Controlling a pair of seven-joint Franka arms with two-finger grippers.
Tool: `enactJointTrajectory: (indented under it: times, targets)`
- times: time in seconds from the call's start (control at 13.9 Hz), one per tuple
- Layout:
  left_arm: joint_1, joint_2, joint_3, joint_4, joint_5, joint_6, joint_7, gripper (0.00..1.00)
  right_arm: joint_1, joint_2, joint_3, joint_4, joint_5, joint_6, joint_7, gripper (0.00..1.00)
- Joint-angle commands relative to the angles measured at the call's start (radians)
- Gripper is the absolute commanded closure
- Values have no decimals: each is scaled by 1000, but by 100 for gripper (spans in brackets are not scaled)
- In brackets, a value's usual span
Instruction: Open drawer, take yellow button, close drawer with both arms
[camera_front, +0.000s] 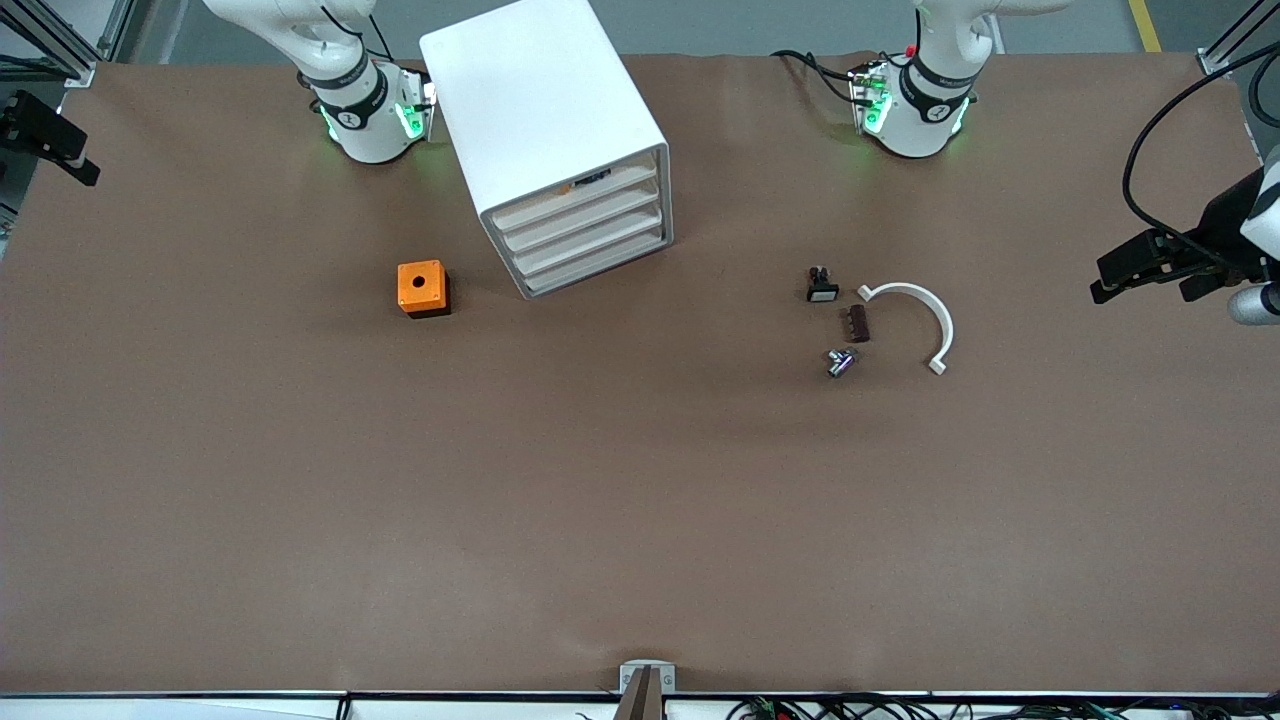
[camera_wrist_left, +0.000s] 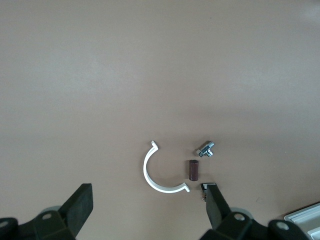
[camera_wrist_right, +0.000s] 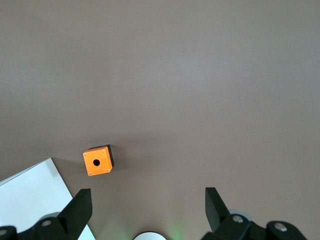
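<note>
arms (camera_front: 365, 95): glossy white | joints: black bands (green lights)

orange cube (camera_front: 423, 288), white arc (camera_front: 917, 318), perhaps a metal fitting (camera_front: 841, 362)

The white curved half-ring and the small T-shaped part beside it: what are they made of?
The white curved half-ring looks like matte moulded plastic: even colour, no glint. The small T-shaped part looks like polished metal, silvery with bright highlights; it could be plated.

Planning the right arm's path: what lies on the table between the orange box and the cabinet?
Nothing: bare brown table separates the orange box from the cabinet, seen in the front view.
</note>
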Motion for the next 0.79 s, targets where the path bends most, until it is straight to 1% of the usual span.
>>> enactJointTrajectory:
  times: [0.0, 0.43, 0.72]
  targets:
    - [2, 4, -7, 15, 26, -21, -10, 0, -4, -5, 7, -3, -8, 4, -7, 0]
    - [8, 11, -7, 16, 24, -21, -10, 0, -2, -5, 7, -5, -6, 3, -7, 0]
    - [2, 56, -7, -7, 37, -19, -16, 0, -4, -5, 7, -5, -6, 3, -7, 0]
